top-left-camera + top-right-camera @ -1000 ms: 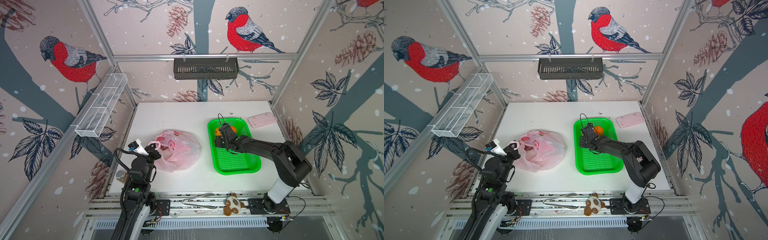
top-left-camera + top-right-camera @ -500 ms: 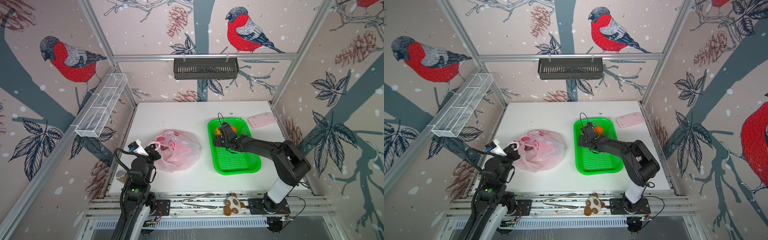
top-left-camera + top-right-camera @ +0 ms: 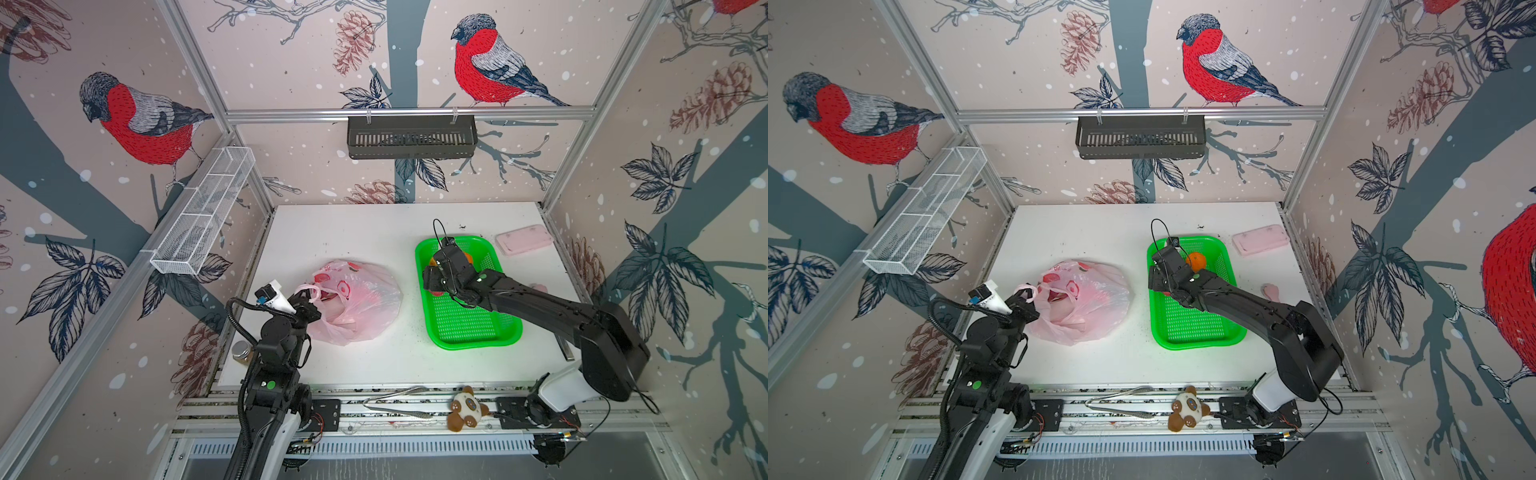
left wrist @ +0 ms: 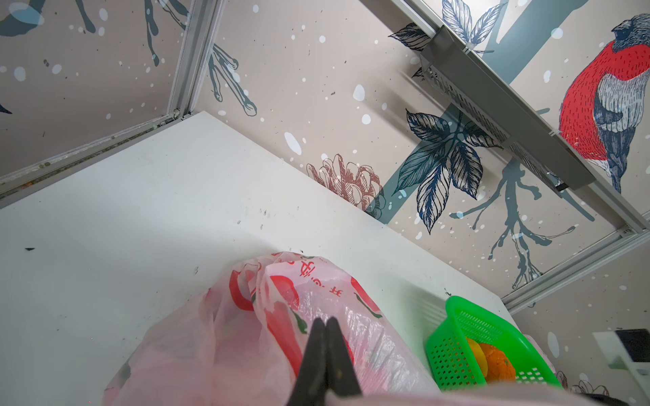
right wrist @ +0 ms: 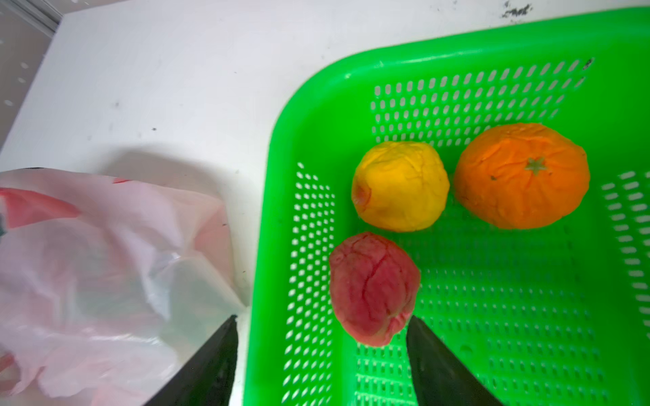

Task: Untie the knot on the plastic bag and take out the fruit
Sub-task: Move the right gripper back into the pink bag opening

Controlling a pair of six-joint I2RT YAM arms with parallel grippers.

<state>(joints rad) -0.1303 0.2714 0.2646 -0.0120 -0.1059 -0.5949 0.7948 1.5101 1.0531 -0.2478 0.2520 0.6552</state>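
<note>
pink bag slumped at left, three fruits lying in the green tray

the plastic bag point(image 3: 357, 303) lies crumpled on the white table point(image 3: 353, 232), left of centre in both top views. it is thin, glossy, see-through pink film with red-and-white fruit prints, wrinkled into soft folds. a twisted handle loop point(image 3: 306, 289) sticks up at its near-left end. the left gripper point(image 4: 325, 321) sits there with its black fingers clenched flat together; whether any film is pinched between them i cannot tell.

just right of the bag stands a bright green plastic tray point(image 5: 457, 45), rounded at the corners and pierced with rows of small slots. its far end holds the fruit: a wrinkled yellow citrus point(image 5: 401, 186), a puckered orange one point(image 5: 522, 175) with a green star-shaped stem cap, and a veined rosy red ball point(image 5: 374, 288). the right gripper point(image 5: 322, 318) hangs over the tray's rim, jaws released and wide apart, grasping nothing, with the red ball lying free at one fingertip.
</note>
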